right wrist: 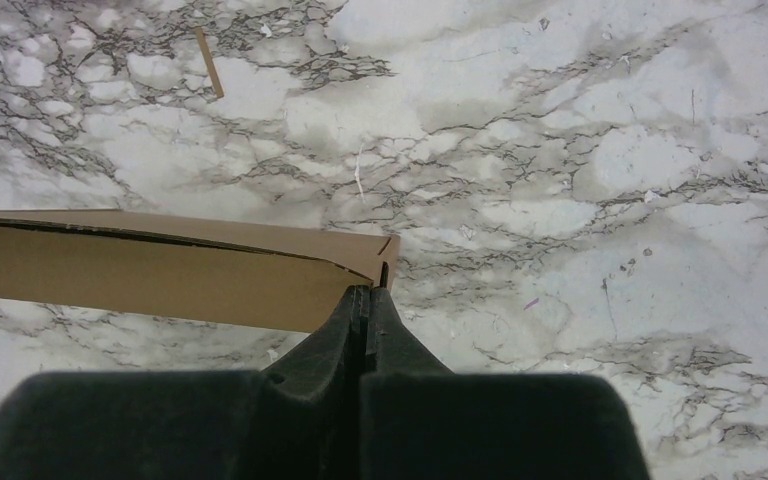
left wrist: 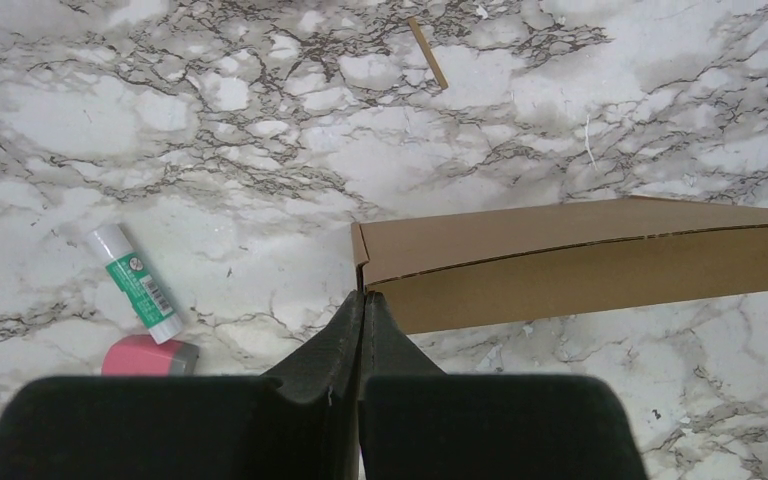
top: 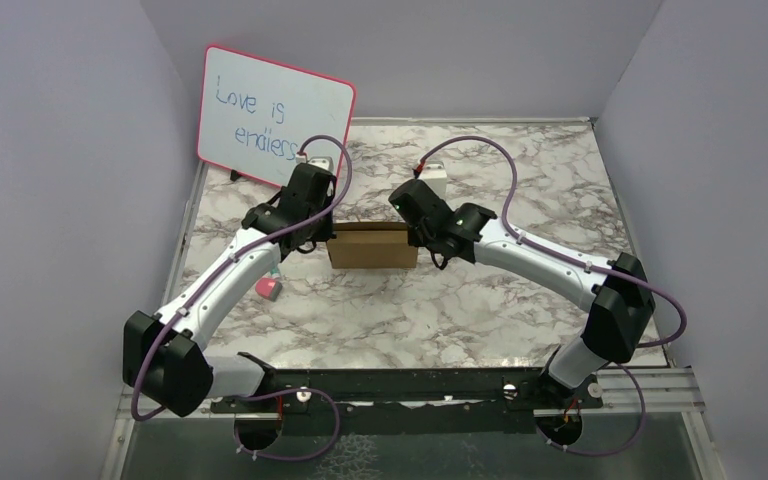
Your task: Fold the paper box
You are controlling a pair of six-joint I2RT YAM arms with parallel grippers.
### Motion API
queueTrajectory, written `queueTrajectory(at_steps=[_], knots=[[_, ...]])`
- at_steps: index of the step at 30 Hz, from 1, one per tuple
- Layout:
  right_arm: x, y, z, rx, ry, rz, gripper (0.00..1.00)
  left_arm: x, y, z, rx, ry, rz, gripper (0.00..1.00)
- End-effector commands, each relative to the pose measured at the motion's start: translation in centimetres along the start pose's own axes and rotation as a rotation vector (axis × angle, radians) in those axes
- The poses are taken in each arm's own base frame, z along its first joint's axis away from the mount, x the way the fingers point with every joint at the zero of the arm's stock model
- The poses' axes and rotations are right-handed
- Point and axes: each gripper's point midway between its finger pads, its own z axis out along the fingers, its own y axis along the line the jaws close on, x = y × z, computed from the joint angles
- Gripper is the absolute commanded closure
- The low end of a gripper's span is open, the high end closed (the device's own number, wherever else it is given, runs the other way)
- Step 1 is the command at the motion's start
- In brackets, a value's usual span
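Note:
The paper box point(top: 372, 245) is a plain brown shallow rectangular box held up above the marble table between my two arms. My left gripper point(top: 327, 240) is at its left end. In the left wrist view the gripper point(left wrist: 362, 297) is shut, its tips pinched at the box's point(left wrist: 580, 262) left end wall. My right gripper point(top: 419, 240) is at the right end. In the right wrist view the gripper point(right wrist: 365, 293) is shut, its tips at the box's point(right wrist: 160, 265) right end wall. The pinched edges themselves are hidden between the fingers.
A pink-framed whiteboard point(top: 275, 118) leans at the back left. A green-and-white glue stick point(left wrist: 136, 283) and a pink eraser point(left wrist: 150, 357) lie left of the box. A thin wooden stick point(left wrist: 427, 53) lies beyond it.

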Motion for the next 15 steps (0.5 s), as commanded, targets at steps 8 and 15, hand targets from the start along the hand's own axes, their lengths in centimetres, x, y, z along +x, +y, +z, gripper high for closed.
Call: queueTrajectory(at_steps=[8,15], knots=[[-0.06,0.92,-0.46,-0.031,-0.019,0.019,0.99,-0.42,0.27,-0.32,-0.023,-0.064,-0.002,1.00],[-0.13,0.97,-0.47,-0.035,-0.022,0.025,0.99,0.29,0.18,-0.08,-0.017,-0.056,-0.024,1.00]])
